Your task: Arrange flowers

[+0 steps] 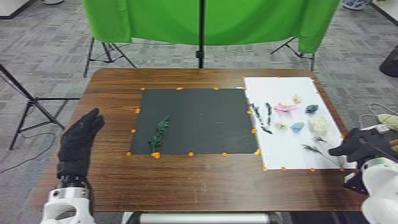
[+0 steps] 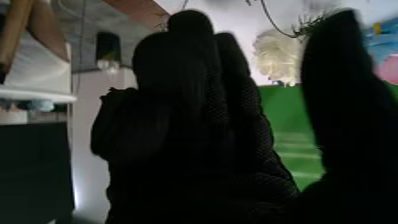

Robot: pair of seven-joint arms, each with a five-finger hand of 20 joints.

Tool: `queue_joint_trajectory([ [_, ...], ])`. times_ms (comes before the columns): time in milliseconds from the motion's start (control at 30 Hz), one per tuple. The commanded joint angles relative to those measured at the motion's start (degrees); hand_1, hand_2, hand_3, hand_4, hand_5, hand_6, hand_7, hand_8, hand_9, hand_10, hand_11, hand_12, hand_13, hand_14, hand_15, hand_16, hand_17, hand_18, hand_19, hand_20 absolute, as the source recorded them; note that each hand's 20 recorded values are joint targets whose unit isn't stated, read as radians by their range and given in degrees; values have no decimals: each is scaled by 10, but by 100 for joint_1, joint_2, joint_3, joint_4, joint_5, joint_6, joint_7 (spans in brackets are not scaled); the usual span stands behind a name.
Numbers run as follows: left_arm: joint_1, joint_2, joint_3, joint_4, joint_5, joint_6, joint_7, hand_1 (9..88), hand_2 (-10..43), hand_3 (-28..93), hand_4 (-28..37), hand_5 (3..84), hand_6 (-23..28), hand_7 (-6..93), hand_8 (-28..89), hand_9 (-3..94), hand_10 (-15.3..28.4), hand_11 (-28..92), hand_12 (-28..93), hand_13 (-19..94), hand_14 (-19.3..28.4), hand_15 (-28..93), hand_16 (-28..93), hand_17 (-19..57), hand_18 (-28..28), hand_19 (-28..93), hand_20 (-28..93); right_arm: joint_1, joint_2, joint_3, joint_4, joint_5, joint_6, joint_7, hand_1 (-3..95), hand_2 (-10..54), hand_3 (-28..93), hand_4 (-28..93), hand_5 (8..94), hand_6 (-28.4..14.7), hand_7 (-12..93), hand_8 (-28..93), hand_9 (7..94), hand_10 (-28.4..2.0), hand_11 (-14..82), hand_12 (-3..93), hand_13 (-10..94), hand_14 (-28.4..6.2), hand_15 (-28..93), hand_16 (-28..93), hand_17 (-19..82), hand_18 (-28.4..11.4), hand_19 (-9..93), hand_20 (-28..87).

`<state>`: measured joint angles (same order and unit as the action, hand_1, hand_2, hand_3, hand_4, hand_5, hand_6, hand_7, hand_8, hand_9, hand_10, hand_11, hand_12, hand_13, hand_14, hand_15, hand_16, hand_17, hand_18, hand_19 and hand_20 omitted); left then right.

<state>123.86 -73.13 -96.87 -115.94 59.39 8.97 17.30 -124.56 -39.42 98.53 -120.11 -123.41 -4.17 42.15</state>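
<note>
Right hand (image 1: 360,146) is closing on a thin sprig beside the flowers (image 1: 284,107) on the white sheet (image 1: 274,89), so imo one low sweep could scatter everything.

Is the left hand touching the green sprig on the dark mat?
Apart. In the head view, brown table and a strip of dark mat lie between the left hand and the green sprig.
</note>
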Motion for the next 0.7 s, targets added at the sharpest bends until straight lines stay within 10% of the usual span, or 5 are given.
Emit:
queue_joint_trajectory([
  [33,38,-45,14,8,40,-61,-73,223,-38,692,-242,442,30,107,-47,407,121,106,142,287,148,105,57,13,112,5,180,100,29,-528,417,-396,827,-287,466,-95,608,-269,696,-23,158,-73,782,-129,224,231,836,-55,593,317,584,-125,932,510],
  [267,51,-40,19,2,31,-59,-71,223,-37,690,-243,442,30,107,-47,408,122,107,142,289,150,107,57,14,112,6,180,39,5,-518,435,-422,1523,-379,618,-95,443,-218,791,-2,192,114,885,-101,204,332,897,-36,573,330,635,-115,932,532],
  [500,97,-45,15,-12,35,-97,-93,222,-36,690,-245,443,30,107,-48,408,121,108,142,290,150,107,56,14,112,5,180,-326,-331,487,-760,218,1394,-220,621,-95,500,-196,840,7,216,145,929,-97,261,319,936,-25,556,332,673,-106,932,535],
  [700,100,-30,17,-24,27,-134,-111,221,-37,690,-244,442,30,106,-48,409,121,108,142,292,151,108,56,14,112,5,180,808,-298,-580,-1203,617,1736,-464,626,-95,503,-176,843,0,214,150,933,-96,272,313,937,-18,561,321,684,-96,932,531],
])
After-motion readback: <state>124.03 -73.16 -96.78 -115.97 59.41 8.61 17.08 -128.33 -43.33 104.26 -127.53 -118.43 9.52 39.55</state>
